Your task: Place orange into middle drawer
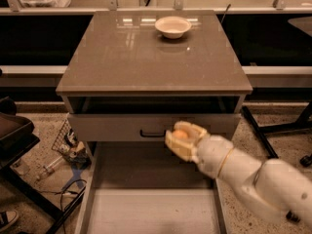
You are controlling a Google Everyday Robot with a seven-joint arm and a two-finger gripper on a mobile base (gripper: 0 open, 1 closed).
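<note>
- Holding the orange point(180, 134) between my two fingers point(174, 147), I kept them clamped on it from both sides, so only the top of the fruit showed between the pale pads.
- My gripper point(181, 138) was in front of the grey drawer front point(112, 127), just to the right of its small black handle point(152, 133) and close to the lower edge of that front.
- Whether the gripper touched the drawer front, I could not tell.
- My arm point(253, 179) came in from the bottom right corner of the view and crossed over the right wall of the middle drawer point(146, 213).
- The middle drawer was pulled far out toward the camera, below the drawer front with the handle.
- Its pale flat floor was bare near the front edge and darker near the back edge, under the cabinet.
- The orange was above the back part of this drawer, nearer to its right wall than to its left one, and it was not resting on the floor of the drawer.
- A shallow white bowl point(173, 27) stood upright on the cabinet top point(146, 57), near the far edge and a little right of the middle, well apart from my gripper.
- The drawer with the handle stood a little open, with a dark gap between it and the front edge of the cabinet top.
</note>
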